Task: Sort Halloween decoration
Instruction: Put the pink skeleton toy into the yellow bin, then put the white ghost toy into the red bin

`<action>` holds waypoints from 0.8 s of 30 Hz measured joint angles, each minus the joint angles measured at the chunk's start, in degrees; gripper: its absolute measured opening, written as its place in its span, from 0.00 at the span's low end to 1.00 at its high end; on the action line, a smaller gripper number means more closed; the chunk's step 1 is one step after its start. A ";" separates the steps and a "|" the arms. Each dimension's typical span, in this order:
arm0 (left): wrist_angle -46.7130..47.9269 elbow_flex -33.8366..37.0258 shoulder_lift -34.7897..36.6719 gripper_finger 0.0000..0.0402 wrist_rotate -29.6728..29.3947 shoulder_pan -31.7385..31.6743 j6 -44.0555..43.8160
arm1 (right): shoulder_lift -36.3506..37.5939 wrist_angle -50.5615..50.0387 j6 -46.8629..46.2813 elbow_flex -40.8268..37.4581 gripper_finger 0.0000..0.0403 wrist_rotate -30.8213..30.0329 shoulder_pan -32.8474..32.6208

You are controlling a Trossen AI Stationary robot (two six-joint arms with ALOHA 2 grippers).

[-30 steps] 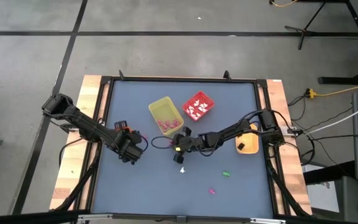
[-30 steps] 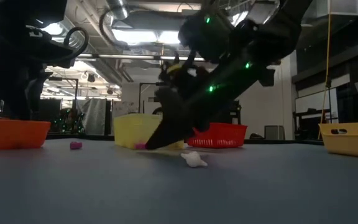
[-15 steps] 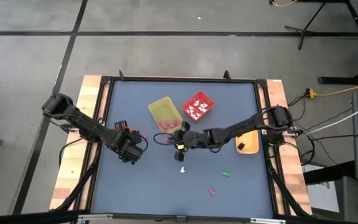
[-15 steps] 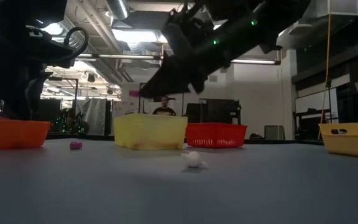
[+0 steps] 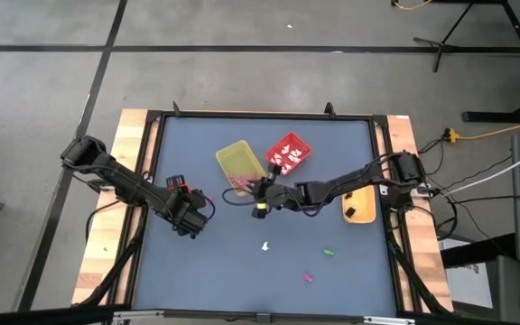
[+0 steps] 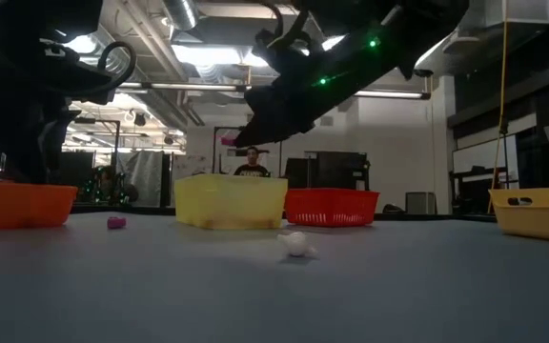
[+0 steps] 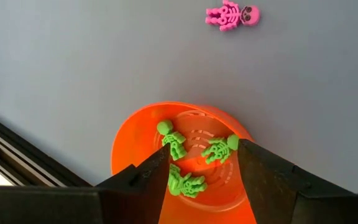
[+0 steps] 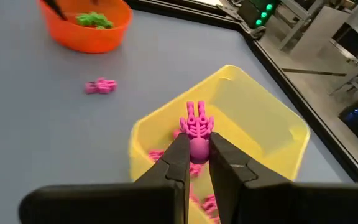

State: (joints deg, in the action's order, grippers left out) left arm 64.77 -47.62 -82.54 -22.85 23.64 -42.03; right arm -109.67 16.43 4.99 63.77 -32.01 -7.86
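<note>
**Pink skeleton held over the yellow bin**

The big blue tabletop (image 5: 206,262) fills the middle of the high view, with a wooden edge on each side.

The right arm reaches across it toward the middle. Its right gripper (image 8: 195,151) hangs in the air just above the yellow bin (image 8: 272,134). The two dark fingers (image 8: 174,163) are pinched tight on a pink skeleton (image 8: 196,127). The skeleton sticks up from between the fingertips, right over the open bin. In the low view it shows as a tiny pink spot (image 6: 227,140) at the gripper tip, higher than the bin's rim.

The left arm waits at the left side of the tabletop. Its left gripper (image 7: 202,163) is above the orange bowl (image 7: 129,140), and its fingers stand apart with nothing between them.

The yellow bin has more pink trinkets (image 8: 156,155) lying at its bottom. The red bin (image 5: 289,153) sits just beside it and holds white trinkets (image 5: 283,162). A yellow tray (image 5: 361,208) sits near the right edge of the tabletop.

The orange bowl holds three green skeletons (image 7: 176,144).

Some small pieces lie loose on the tabletop. A second pink skeleton (image 7: 232,15) lies near the orange bowl. A white trinket (image 5: 264,245), a green trinket (image 5: 329,253) and a pink trinket (image 5: 308,278) lie well apart from the bins.
</note>
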 joint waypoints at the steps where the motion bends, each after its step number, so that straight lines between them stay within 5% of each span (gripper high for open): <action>1: 0.00 0.01 0.00 0.43 -0.01 -0.01 0.01 | 0.00 -0.03 0.00 0.00 0.10 0.02 0.23; 10: 0.00 0.01 0.00 0.43 0.00 -0.01 0.01 | -0.04 -0.13 -0.10 0.00 0.14 3.01 3.57; 24: 0.00 0.00 0.00 0.43 -0.01 -0.01 0.01 | -0.04 -0.09 -0.79 0.00 0.51 6.65 4.16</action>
State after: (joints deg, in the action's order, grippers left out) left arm 64.77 -47.62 -82.54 -22.86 23.64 -42.02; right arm -109.71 16.34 4.21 63.77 -25.36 -3.70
